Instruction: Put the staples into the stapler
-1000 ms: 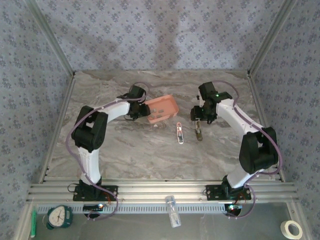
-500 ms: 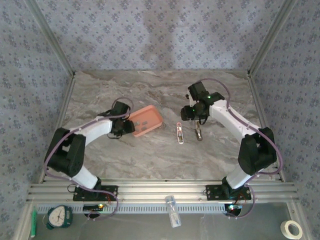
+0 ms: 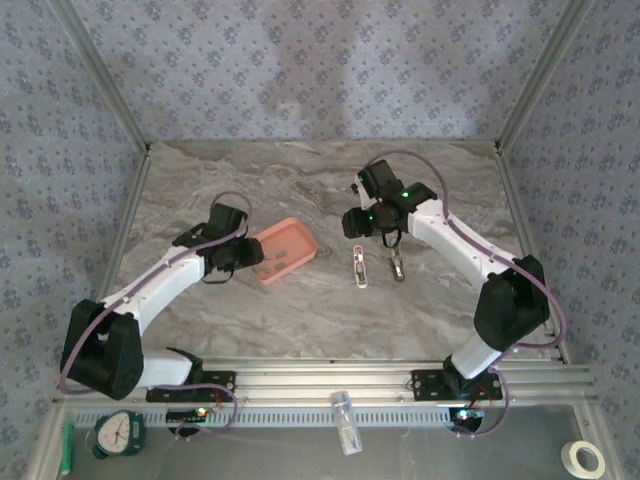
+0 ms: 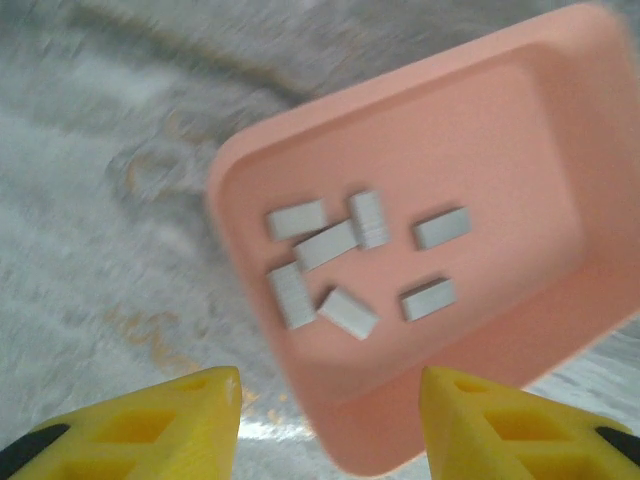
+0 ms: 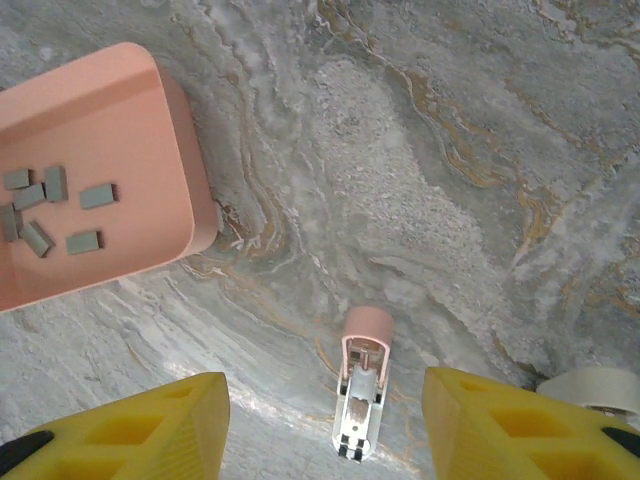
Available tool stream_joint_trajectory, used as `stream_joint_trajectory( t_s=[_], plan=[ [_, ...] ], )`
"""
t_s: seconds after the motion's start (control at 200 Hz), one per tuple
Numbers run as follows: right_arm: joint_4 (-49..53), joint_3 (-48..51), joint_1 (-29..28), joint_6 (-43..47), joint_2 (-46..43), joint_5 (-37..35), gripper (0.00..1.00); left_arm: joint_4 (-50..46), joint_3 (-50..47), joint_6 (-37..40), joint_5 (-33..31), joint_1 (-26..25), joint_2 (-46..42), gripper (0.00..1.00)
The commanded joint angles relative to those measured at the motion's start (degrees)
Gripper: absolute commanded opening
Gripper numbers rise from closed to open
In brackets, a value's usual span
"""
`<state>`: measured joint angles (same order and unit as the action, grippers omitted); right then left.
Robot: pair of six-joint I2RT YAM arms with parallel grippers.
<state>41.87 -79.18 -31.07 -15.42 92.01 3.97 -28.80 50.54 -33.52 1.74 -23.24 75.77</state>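
1. We note the left gripper (image 4: 330, 388) low at the near-left corner of the salmon-pink tray (image 4: 520, 130). Its yellow fingers stand apart and clamp nothing, and the tray's corner lies in the gap between them
2. Staples (image 4: 325, 245): we count seven short grey strips lying loose on the tray floor, bunched toward its left half, a few of them touching
3. From above, the tray rests flat on the marble table (image 3: 300, 310), left of centre, with the left gripper just beside its left edge
4. Stapler (image 5: 360, 385): it lies flat on the table, apart from the tray and to its right, with its pale pink end pointing away from the arm bases and its white and metal body toward them
5. The right gripper (image 5: 325, 385) hovers over the stapler with its fingers spread and empty. The stapler shows in the gap between them, untouched
6. A small dark object (image 3: 398, 266) lies just right of the stapler; we cannot tell what it is
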Motion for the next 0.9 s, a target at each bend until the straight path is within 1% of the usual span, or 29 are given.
stream_joint_trajectory(
  t_s=[0.0,0.075,0.2,0.34,0.495,0.73,0.9],
  plan=[
    [-1.29,0.10,-0.13,-0.50,-1.59,1.51,0.55,-1.72,6.99,11.73,5.18,-0.19,3.89,0.49],
    [-1.84,1.02,-0.01,0.03,-2.46,1.66,0.56,-4.10,11.05,18.91,6.74,-0.54,8.53,0.48],
    [-1.70,2.38,0.17,0.55,-3.70,1.15,0.55,-8.58,16.77,29.34,6.33,-2.02,15.86,0.46],
    [-1.51,3.82,0.44,1.00,-4.81,0.87,0.55,-12.93,22.34,36.76,4.15,-3.45,23.47,0.46],
    [-0.92,4.64,0.71,1.09,-5.33,0.44,0.56,-14.40,26.52,40.36,1.48,-4.52,29.40,0.45],
    [-1.77,6.12,1.03,0.22,-5.55,0.49,0.55,-15.01,29.32,42.11,3.78,-5.60,33.93,0.44],
    [-2.15,6.28,1.09,0.02,-5.59,0.50,0.55,-13.71,29.18,41.38,2.91,-6.37,35.60,0.43]
  ],
)
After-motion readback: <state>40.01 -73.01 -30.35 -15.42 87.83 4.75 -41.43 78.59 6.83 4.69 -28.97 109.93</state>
